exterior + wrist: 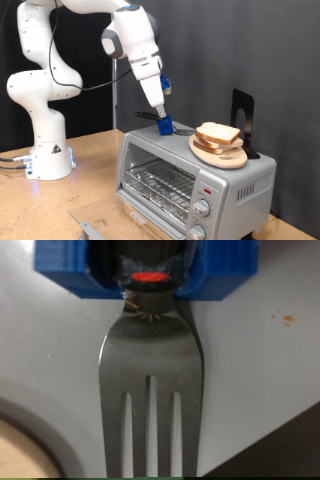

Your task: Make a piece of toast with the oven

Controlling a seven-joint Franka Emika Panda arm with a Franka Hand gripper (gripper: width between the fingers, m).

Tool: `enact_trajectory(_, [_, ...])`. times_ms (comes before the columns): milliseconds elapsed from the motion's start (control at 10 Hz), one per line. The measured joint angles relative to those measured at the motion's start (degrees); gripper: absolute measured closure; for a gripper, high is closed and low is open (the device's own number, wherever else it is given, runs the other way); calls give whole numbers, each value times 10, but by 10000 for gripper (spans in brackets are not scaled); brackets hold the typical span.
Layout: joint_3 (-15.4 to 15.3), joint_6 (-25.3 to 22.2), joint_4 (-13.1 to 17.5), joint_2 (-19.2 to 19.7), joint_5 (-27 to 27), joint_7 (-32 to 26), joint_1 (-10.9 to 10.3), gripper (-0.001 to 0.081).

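Observation:
The silver toaster oven (190, 175) stands on the wooden table with its glass door open and the wire rack showing inside. Slices of bread lie on a round wooden plate (222, 155) on top of the oven. My gripper (162, 122) is over the oven's top, towards the exterior view's left of the plate, open at a metal fork (150, 370). In the wrist view the fork's tines lie on the grey oven top (50, 350), with the plate's edge (25, 455) close beside them.
A black stand (242, 120) rises behind the plate on the oven top. Two round knobs (203, 208) and a red mark (206, 188) are on the oven's front. The robot's base (48, 150) stands at the exterior view's left. The open oven door's metal handle is in front.

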State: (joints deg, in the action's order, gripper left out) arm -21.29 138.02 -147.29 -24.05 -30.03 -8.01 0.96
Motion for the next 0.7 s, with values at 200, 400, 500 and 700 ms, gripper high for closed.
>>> enact_trajectory(200, [-7,13,-3,13,-2,0,0,-3])
enact_trajectory(400, [-12,23,-7,22,-2,0,-1,-3])
enact_trajectory(500, [-14,27,-9,26,-3,0,-1,-3])
enact_trajectory(700, [-18,38,-12,33,-6,0,-1,-3])
